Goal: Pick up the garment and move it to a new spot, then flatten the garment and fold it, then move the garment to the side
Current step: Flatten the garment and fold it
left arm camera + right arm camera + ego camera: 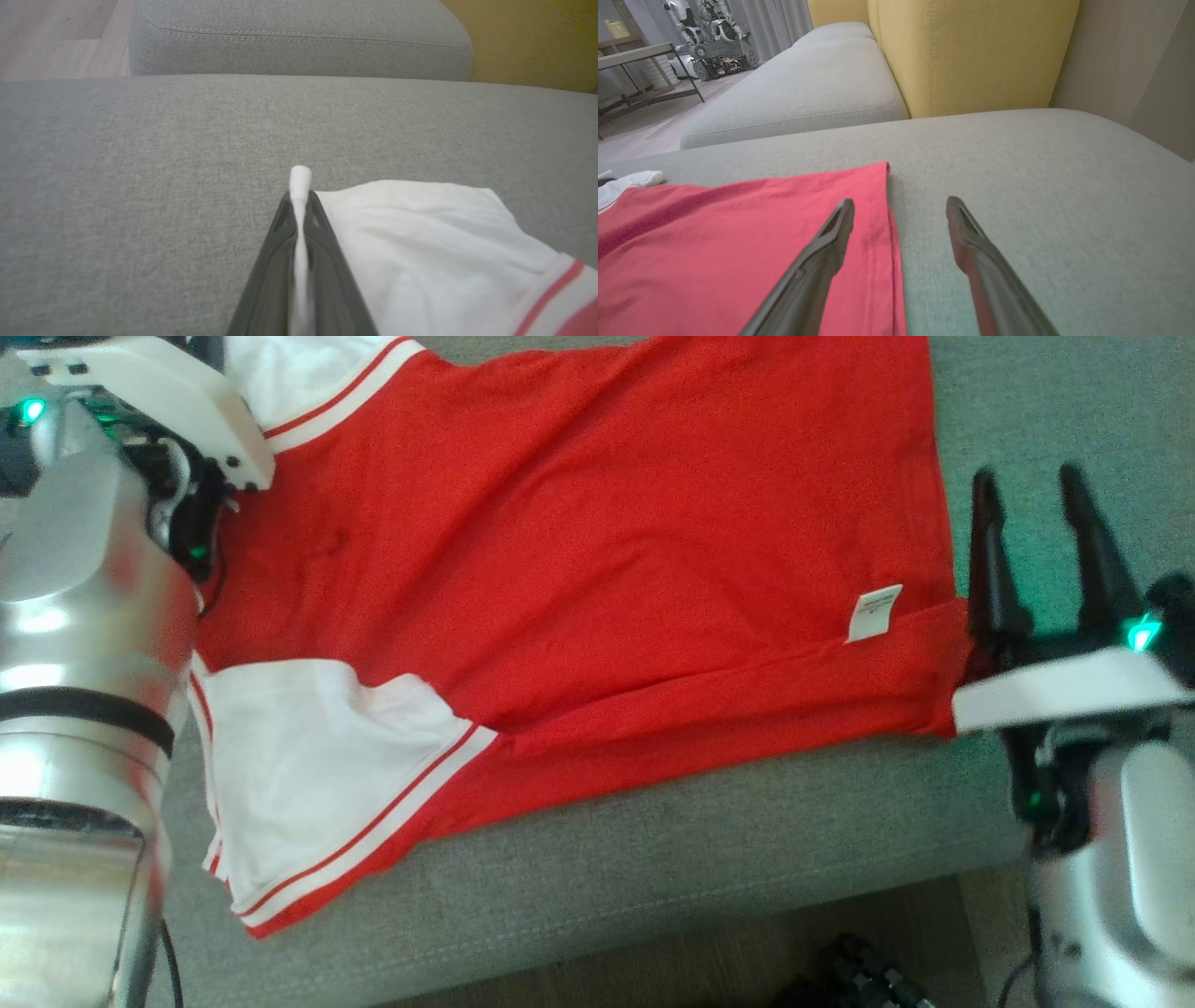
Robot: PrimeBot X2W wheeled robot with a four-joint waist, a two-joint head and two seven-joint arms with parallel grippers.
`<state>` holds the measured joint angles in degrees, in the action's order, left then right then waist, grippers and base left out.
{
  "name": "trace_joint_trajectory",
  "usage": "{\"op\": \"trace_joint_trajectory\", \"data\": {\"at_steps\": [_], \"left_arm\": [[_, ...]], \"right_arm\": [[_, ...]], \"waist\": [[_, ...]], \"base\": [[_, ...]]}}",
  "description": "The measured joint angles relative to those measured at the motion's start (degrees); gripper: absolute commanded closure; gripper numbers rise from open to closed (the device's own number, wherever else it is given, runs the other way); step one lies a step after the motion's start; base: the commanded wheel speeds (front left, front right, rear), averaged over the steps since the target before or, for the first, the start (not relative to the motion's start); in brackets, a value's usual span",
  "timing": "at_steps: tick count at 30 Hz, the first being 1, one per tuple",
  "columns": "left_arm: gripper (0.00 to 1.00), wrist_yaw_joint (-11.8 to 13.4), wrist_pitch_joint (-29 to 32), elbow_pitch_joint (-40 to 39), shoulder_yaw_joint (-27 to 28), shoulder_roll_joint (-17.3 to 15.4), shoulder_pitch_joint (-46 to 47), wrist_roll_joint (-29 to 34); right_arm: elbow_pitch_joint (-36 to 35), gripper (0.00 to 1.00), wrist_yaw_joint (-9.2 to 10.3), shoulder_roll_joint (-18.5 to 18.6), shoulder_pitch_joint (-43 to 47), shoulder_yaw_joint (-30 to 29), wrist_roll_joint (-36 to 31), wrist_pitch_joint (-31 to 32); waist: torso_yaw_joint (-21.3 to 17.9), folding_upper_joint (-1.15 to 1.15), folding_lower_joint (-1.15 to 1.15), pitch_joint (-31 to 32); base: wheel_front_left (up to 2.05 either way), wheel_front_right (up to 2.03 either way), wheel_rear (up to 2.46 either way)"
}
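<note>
Here's the red garment (pixel 607 569), spread flat on the grey sofa cushion (pixel 653 859), its long side running along the cushion's front edge. One white sleeve (pixel 308 775) with red stripes points toward that front edge. The other white sleeve (pixel 420 233) lies further back on the cushion. A small white label (pixel 874 613) shows on the red cloth near the cushion's right end.

The left gripper (pixel 299 198) is low on the cushion at its left end. Its jaws are pinched together on a thin fold of white fabric at the far sleeve's edge, and a nub of cloth pokes out past the tips.

The right gripper (pixel 900 207) sits at the cushion's right end with its jaws spread wide and nothing between them. One finger is over the red hem and the other over bare cushion. Whether they touch the cushion, I can't tell.
</note>
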<state>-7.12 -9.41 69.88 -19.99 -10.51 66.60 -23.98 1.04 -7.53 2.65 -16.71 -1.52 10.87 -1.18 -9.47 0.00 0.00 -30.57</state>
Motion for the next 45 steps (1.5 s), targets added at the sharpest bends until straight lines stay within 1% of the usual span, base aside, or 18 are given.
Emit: {"op": "trace_joint_trajectory", "data": {"at_steps": [2, 3, 4, 9, 12, 13, 18, 24, 27, 30, 33, 38, 45], "left_arm": [[1.00, 0.0, -1.3, 0.3, -0.6, 0.4, -0.1, 0.2], [1.00, 0.0, -1.3, 0.3, -0.6, 0.4, -0.1, 0.2], [1.00, 0.0, -2.2, 0.4, -1.3, 0.8, -0.1, 0.2], [1.00, 0.0, -4.3, -0.3, -2.2, 2.0, -0.1, 0.2], [1.00, 0.0, -4.5, -1.3, -2.7, 2.6, -0.1, 0.2], [1.00, 0.0, -4.5, -1.3, -2.7, 2.6, -0.1, 0.2], [1.00, 0.0, -4.9, -2.6, -3.3, 3.4, -0.1, 0.1], [1.00, 0.0, -4.9, -4.8, -3.5, 4.0, -0.2, 0.1], [1.00, 0.0, -4.9, -5.2, -3.5, 4.5, -0.7, 0.1], [1.00, 0.0, -4.9, -6.7, -3.4, 4.7, -1.5, 0.1], [1.00, 0.0, -4.9, -9.8, -2.8, 4.6, -2.0, 0.1], [1.00, 0.1, -5.0, -16.1, 0.1, 4.3, -2.9, 0.8], [1.00, 0.1, -5.1, -23.3, 3.3, 3.9, -7.9, 1.8]], "right_arm": [[1.4, 0.00, 0.00, 0.1, -3.0, -0.8, -0.2, 0.9], [1.4, 0.00, 0.00, 0.1, -3.0, -0.8, -0.2, 0.9], [3.2, 0.00, 0.00, 0.8, -6.4, -1.4, 0.2, 2.2], [11.0, 0.00, 0.00, 4.8, -16.2, -2.3, 1.8, 7.0], [17.0, 0.00, 0.00, 6.5, -20.9, -1.2, 2.6, 11.3], [17.0, 0.00, 0.00, 6.5, -20.9, -1.2, 2.6, 11.3], [25.2, 0.00, 0.00, 7.5, -25.9, 1.7, 3.8, 17.2], [32.6, 0.00, 0.00, 8.8, -30.5, 4.3, 5.2, 18.5], [35.3, 1.00, 0.00, 9.0, -32.3, 5.9, 5.5, 19.6], [36.6, 1.00, 0.00, 9.4, -33.4, 6.4, 6.9, 19.2], [36.8, 1.00, 0.00, 9.8, -33.6, 6.4, 7.8, 16.1], [36.8, 1.00, 0.00, 10.7, -34.5, 6.1, 8.8, 12.2], [36.5, 1.00, 0.00, 10.8, -33.8, 5.9, 9.6, 11.3]], "waist": [[0.5, 0.00, 0.00, 0.2], [0.5, 0.00, 0.00, 0.2], [0.9, 0.00, 0.00, 0.3], [2.4, 0.00, 0.00, 0.1], [3.4, 0.00, 0.01, -0.1], [3.4, 0.00, 0.01, -0.1], [4.7, 0.00, 0.01, -0.5], [5.8, 0.00, 0.00, -0.7], [6.2, 0.00, 0.00, -0.7], [6.5, 0.00, 0.00, -0.5], [6.8, 0.00, 0.00, 0.0], [7.1, 0.00, 0.00, 1.0], [7.6, 0.00, 0.00, 2.7]], "base": [[0.00, 0.00, 0.00], [0.00, 0.00, 0.00], [0.00, 0.00, 0.00], [0.00, 0.00, 0.00], [0.00, 0.00, 0.00], [0.00, 0.00, 0.00], [0.00, 0.00, 0.00], [0.00, 0.00, 0.00], [0.00, 0.00, 0.00], [0.00, 0.00, 0.00], [0.00, 0.00, 0.00], [0.00, 0.00, 0.00], [0.00, 0.00, 0.00]]}}
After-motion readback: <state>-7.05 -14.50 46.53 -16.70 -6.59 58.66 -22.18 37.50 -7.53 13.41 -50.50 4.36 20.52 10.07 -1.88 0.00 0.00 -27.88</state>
